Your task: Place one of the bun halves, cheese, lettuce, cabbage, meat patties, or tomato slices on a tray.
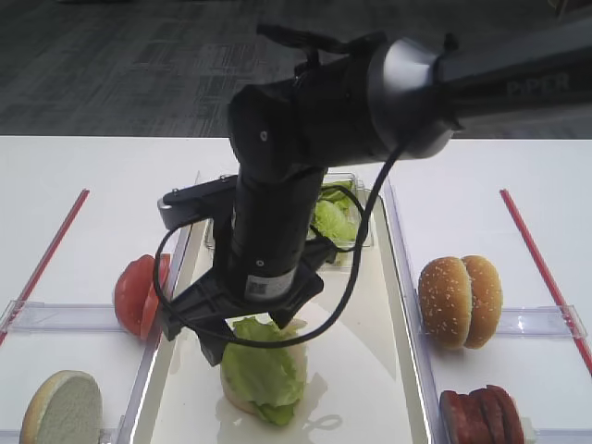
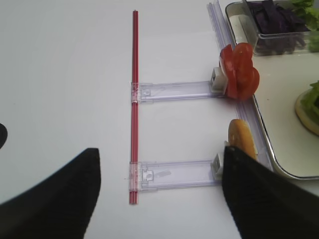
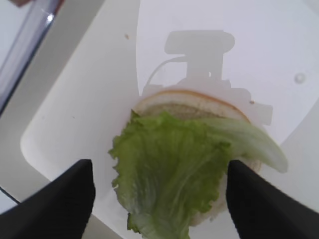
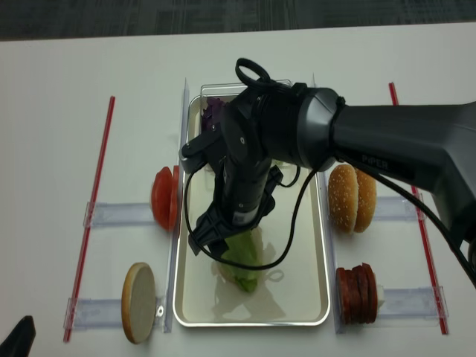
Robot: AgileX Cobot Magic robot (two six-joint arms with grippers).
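A ruffled green lettuce leaf lies on a pale bun half on the cream tray. My right gripper hovers just above it, open, with a finger on each side and nothing held. From overhead the right gripper is over the tray's middle. My left gripper is open over bare table left of the tray. Tomato slices, another bun half, sesame bun halves and meat patties stand outside the tray. Cabbage sits in a clear box. Cheese is out of view.
A clear box with more lettuce stands at the tray's far end, behind the right arm. Clear plastic holders and red strips lie on the white table on both sides. The right arm's cable loops over the tray.
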